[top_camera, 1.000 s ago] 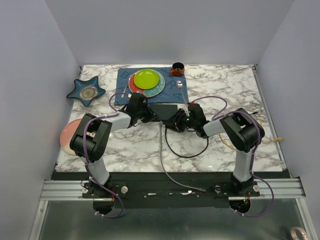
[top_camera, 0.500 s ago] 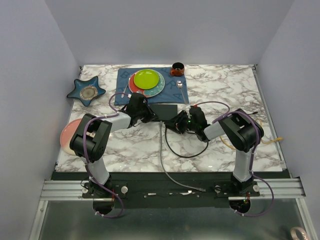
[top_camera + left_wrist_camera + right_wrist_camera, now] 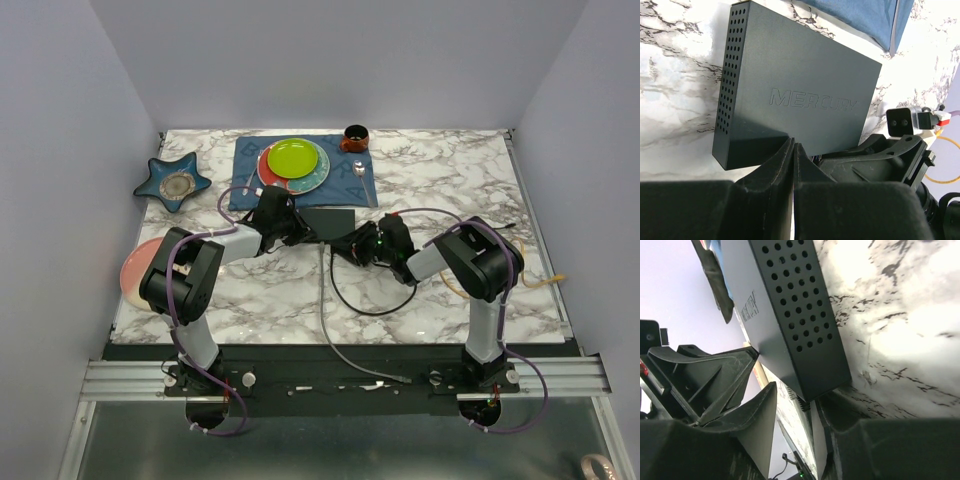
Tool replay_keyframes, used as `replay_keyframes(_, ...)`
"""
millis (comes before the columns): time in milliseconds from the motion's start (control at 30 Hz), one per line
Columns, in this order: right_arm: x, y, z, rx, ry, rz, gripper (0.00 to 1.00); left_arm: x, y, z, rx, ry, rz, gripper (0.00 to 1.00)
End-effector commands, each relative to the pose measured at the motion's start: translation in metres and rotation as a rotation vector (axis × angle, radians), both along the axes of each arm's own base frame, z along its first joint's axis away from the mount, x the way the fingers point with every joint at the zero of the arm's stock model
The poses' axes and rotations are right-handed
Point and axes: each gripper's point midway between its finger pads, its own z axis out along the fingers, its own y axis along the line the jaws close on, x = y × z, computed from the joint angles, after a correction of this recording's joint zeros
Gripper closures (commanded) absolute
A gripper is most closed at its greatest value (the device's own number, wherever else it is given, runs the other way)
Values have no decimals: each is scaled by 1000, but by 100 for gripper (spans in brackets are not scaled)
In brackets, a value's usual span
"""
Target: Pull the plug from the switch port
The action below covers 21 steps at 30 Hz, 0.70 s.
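The switch [image 3: 328, 222] is a flat black box lying just in front of the blue mat. In the left wrist view the switch [image 3: 800, 85] shows its top and perforated side. My left gripper [image 3: 792, 143] is shut with nothing in it, its tips against the switch's near edge. My right gripper [image 3: 799, 395] is at the switch's [image 3: 790, 315] front right corner, open. Its jaws stand either side of the plug's ribbed boot [image 3: 803, 402], and a gap shows beside the left finger [image 3: 757, 425]. The black cable [image 3: 818, 440] runs back between the fingers. The port itself is hidden.
Behind the switch, the blue cloth mat [image 3: 250, 180] carries stacked plates topped by a green one [image 3: 292, 157] and a brown cup [image 3: 354, 137]. A star-shaped dish [image 3: 173, 182] and pink plate [image 3: 133, 270] are at left. A black cable loop [image 3: 385, 308], grey cable [image 3: 323, 300] and yellow cable [image 3: 548, 281] lie nearer.
My right gripper has edged left, closer to the switch's front corner, and its jaws have narrowed a little. The left arm and the switch have not moved.
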Motion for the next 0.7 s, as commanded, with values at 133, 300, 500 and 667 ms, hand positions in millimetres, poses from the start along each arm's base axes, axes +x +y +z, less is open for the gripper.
replay_keyframes(133,7,-11,-22,-43,53,-74,65,-9,3,-3,3,22,-12,87)
replay_keyframes(300,9,-14,-23,-31,73,-96,66,-8,3,-5,4,25,-12,87)
replay_keyframes(500,13,-15,-20,-8,81,-124,66,-9,3,-5,5,26,-14,87)
replay_keyframes(667,14,-12,-20,-16,79,-104,80,-11,3,-5,6,28,-14,87)
